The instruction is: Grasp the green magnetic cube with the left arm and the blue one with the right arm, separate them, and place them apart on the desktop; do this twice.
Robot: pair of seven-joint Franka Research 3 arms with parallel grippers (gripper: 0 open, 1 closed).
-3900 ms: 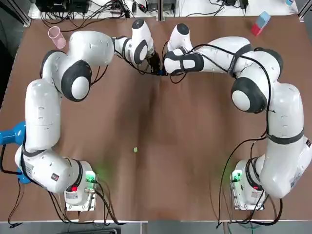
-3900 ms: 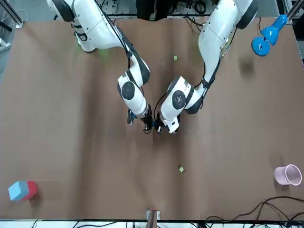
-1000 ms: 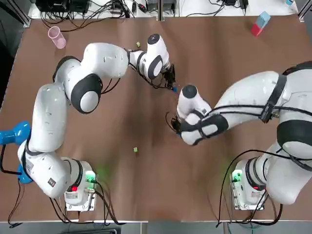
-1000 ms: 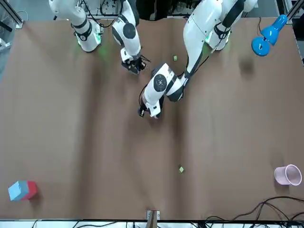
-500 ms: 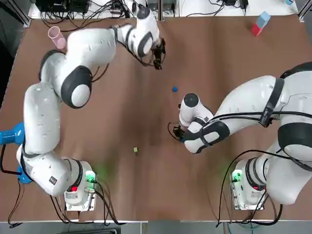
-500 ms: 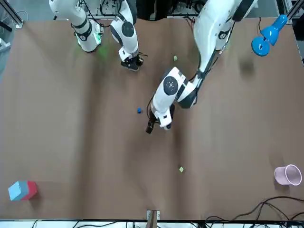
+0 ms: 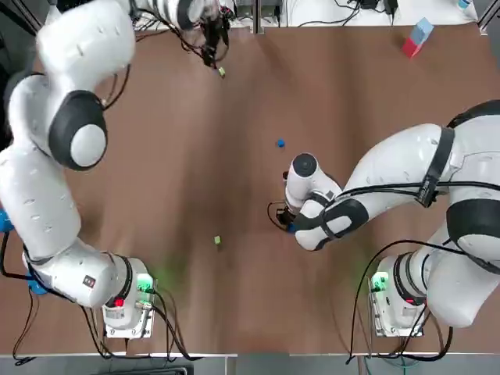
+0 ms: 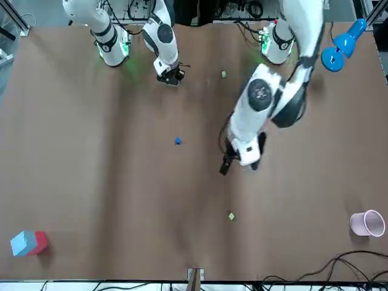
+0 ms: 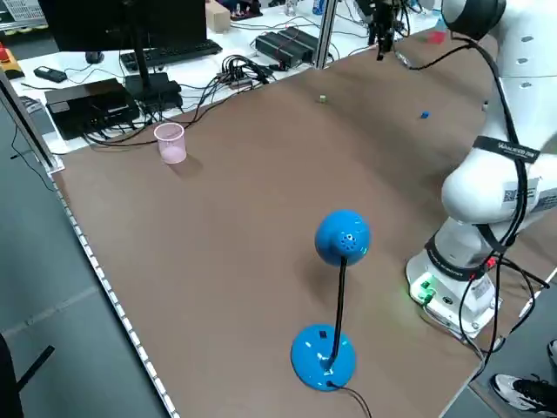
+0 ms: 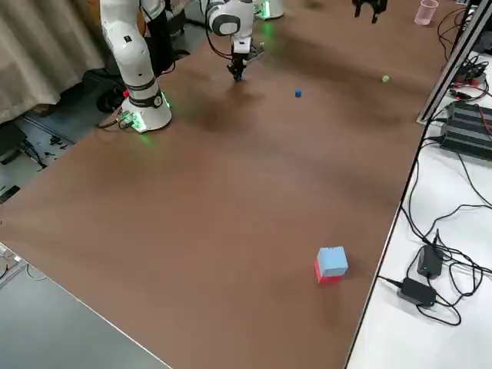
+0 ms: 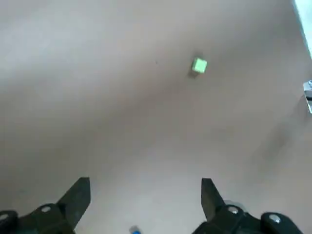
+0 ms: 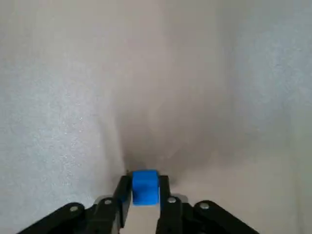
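The right pincer point(image 12: 144, 181) pinches a blue magnetic cube point(image 12: 145, 191) near the centre of the top view. The left pincer point(image 11: 145, 185) is spread, at the upper edge. A green magnetic cube point(image 11: 199, 65) lies free on the worktop point(image 7: 351, 101) nearby.

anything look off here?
Nothing spilled or damaged. One oddity: the right gripper is shut on a blue cube, not yet set down, while a second blue cube lies loose mid-table. Left gripper is open and empty above a green cube.
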